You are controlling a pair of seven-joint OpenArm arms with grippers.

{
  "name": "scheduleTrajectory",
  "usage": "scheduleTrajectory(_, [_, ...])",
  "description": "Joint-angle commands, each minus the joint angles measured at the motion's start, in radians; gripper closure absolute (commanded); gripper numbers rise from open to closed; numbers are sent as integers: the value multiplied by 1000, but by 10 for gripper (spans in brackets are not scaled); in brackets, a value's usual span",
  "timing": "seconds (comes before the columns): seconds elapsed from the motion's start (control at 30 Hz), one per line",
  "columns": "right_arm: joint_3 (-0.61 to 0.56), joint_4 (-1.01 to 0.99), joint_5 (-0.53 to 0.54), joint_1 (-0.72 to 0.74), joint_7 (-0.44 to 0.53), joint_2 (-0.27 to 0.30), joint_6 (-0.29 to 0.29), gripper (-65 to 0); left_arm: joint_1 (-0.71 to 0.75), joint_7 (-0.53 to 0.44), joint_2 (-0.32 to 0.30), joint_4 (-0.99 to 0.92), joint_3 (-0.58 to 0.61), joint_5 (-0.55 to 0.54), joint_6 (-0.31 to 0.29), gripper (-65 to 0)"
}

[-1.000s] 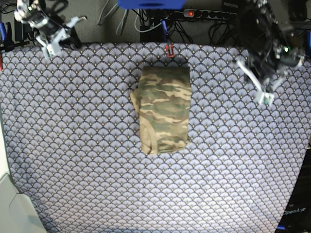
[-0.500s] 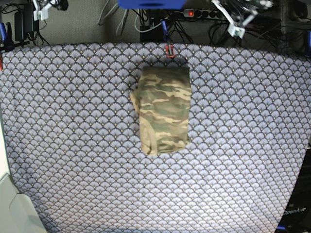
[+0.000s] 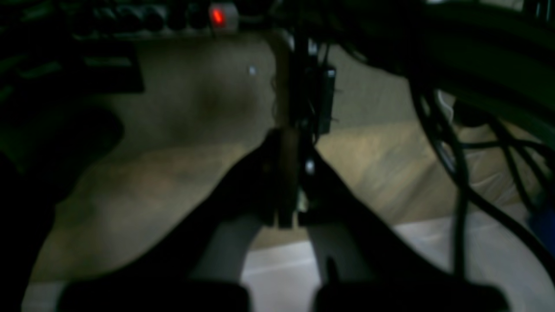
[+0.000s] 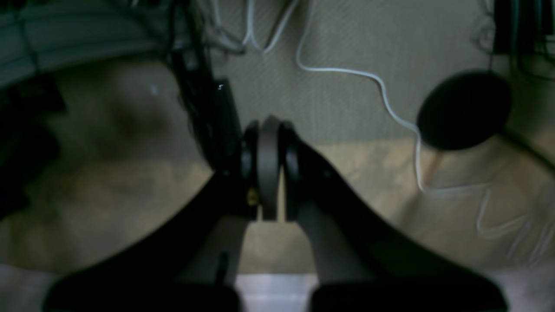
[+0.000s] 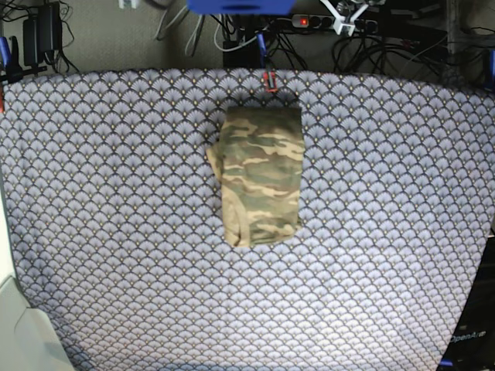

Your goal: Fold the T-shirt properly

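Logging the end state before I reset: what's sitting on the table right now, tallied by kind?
Folded camouflage T-shirt: 1
Purple scallop-patterned tablecloth: 1
Red clip at the far table edge: 1
Total: 3

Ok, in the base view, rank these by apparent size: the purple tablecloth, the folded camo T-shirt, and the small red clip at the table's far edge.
1. Tablecloth, largest by far; it fills most of the view.
2. T-shirt, a folded rectangle in the upper middle of the cloth.
3. Red clip, smallest, just beyond the shirt's far edge.
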Motion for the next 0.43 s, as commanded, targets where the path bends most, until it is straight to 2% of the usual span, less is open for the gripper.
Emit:
scheduleTrajectory(0.0, [-18,-4,-6,6,14,-6,-46,0,-45,-39,-1,-73,1,-2,4,-9])
scheduleTrajectory(0.03, [-32,-5,-15,21,12,-18,-83,0,-83,-70,-1,-146,4,-2,43,-9])
scheduleTrajectory(0.1, [-53,-8,-31,44,5,-38,-184,0,-144,-153,-1,-264,10,0,185,-9])
scheduleTrajectory(0.13, [-61,-21,-41,55,-14,-49,-237,0,-157,-194,0,-298,10,1,271,-9])
scheduleTrajectory(0.23, [-92,-50,-74,79,-28,-71,-352,0,-166,-279,5,-321,17,27,443,-11])
scheduleTrajectory(0.3, [-101,-48,-77,79,-28,-80,-401,0,-176,-279,10,-322,32,52,495,-12])
scheduleTrajectory(0.4, [-101,-50,-77,79,-28,-84,-418,0,-189,-256,23,-324,38,55,498,-13])
